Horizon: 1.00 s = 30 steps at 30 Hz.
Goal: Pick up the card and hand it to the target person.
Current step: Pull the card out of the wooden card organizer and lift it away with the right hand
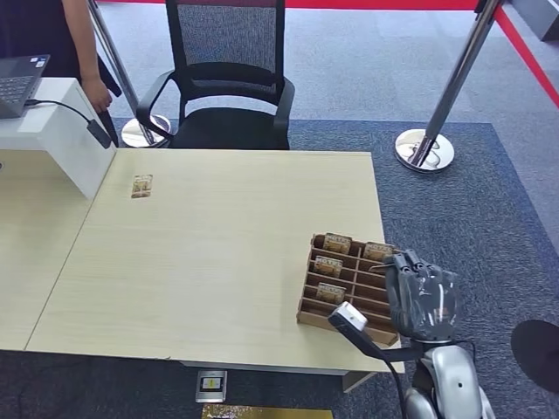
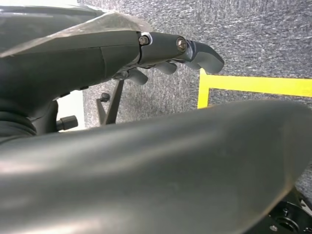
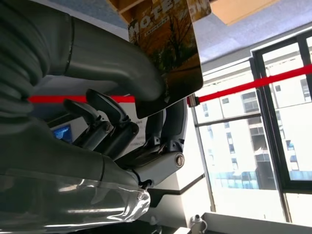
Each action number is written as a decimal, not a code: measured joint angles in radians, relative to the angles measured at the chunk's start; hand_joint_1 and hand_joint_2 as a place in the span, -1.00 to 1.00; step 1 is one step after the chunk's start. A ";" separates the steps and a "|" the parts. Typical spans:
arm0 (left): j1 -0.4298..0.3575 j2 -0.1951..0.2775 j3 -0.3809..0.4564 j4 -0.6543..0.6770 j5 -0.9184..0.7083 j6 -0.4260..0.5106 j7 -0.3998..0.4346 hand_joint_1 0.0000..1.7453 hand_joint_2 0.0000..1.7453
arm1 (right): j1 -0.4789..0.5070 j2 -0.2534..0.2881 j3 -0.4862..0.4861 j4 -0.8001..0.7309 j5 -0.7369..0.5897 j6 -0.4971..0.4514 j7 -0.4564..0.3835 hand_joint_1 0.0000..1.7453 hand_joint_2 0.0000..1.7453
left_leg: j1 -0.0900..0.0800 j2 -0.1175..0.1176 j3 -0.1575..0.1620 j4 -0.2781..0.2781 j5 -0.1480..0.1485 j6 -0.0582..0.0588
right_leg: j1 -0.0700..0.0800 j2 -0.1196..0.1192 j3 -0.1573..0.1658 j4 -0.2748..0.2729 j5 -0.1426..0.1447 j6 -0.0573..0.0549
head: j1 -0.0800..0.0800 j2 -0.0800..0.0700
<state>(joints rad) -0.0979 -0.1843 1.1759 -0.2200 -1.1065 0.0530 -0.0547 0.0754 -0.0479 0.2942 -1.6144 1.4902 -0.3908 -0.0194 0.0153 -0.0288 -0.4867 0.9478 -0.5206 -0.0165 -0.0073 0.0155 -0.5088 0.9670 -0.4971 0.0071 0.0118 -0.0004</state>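
Note:
My right hand (image 1: 422, 295) hangs over the right end of a wooden card box (image 1: 342, 301) at the table's front right corner. In the right wrist view, a card (image 3: 170, 54) printed with autumn trees is pinched between the thumb (image 3: 110, 58) and the dark fingers (image 3: 169, 127) of my right hand (image 3: 121, 122), just by the box's wooden edge. Several more cards (image 1: 328, 266) stand in the box's slots. A person (image 1: 79, 44) in dark clothes stands at the far left beyond the table. My left hand (image 2: 176, 48) hangs over the carpet with its fingers stretched out and holds nothing.
Another card (image 1: 141, 186) lies flat on the light wooden table (image 1: 197, 262) near its far left. A white stand (image 1: 59, 131) with a laptop (image 1: 20, 80) is at the left. A black office chair (image 1: 224, 78) and barrier posts (image 1: 425, 148) stand behind the table.

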 joint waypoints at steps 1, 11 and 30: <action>0.000 0.000 0.000 0.000 0.000 0.000 0.000 -1.00 -1.00 | 0.003 -0.003 0.003 -0.014 -0.001 -0.004 -0.001 1.00 1.00 | 0.000 0.000 0.000 0.000 0.000 0.000 | 0.000 0.000 0.000 0.000 0.000 0.000 | 0.000 0.000; -0.002 -0.002 0.000 0.000 -0.016 -0.004 -0.006 -1.00 -1.00 | -0.117 0.001 0.087 0.006 -0.116 -0.012 -0.038 1.00 1.00 | 0.000 0.000 0.000 0.000 0.000 0.000 | 0.000 0.000 0.000 0.000 0.000 0.000 | 0.000 0.000; -0.017 -0.014 -0.016 0.002 -0.081 -0.013 0.002 -1.00 -1.00 | -0.626 0.232 0.230 0.406 -0.239 0.075 -0.060 1.00 1.00 | 0.000 0.000 -0.001 0.000 0.000 0.000 | 0.001 0.000 -0.001 0.002 0.000 0.000 | 0.000 0.000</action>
<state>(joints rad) -0.1148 -0.1981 1.1598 -0.2179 -1.1877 0.0402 -0.0527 -0.5506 0.1837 0.5244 -1.2085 1.2509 -0.3162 -0.0795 0.0158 -0.0286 -0.4877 0.9478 -0.5202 -0.0169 -0.0067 0.0155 -0.5096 0.9687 -0.4973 0.0067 0.0116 -0.0004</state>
